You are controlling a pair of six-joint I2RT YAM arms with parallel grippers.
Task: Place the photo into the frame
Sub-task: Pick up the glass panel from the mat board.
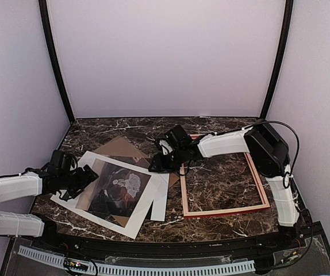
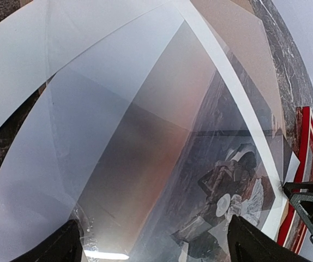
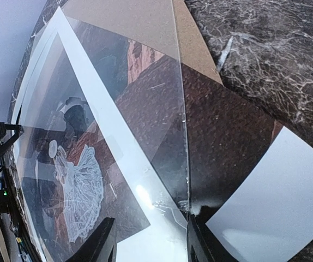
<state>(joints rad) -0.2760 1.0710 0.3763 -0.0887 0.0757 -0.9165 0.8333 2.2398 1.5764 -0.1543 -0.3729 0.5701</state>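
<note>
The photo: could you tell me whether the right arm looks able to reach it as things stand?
Probably not directly: a clear sheet lies over the photo, and the right tool sits at that sheet's corner. The sheet would likely have to come off first.

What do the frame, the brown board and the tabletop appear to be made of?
The frame: likely wood, red-painted front, pale bare edges. The brown board: matte fibreboard or card, uniformly flat brown. The tabletop: dark marble or a laminate imitation, white veining.
</note>
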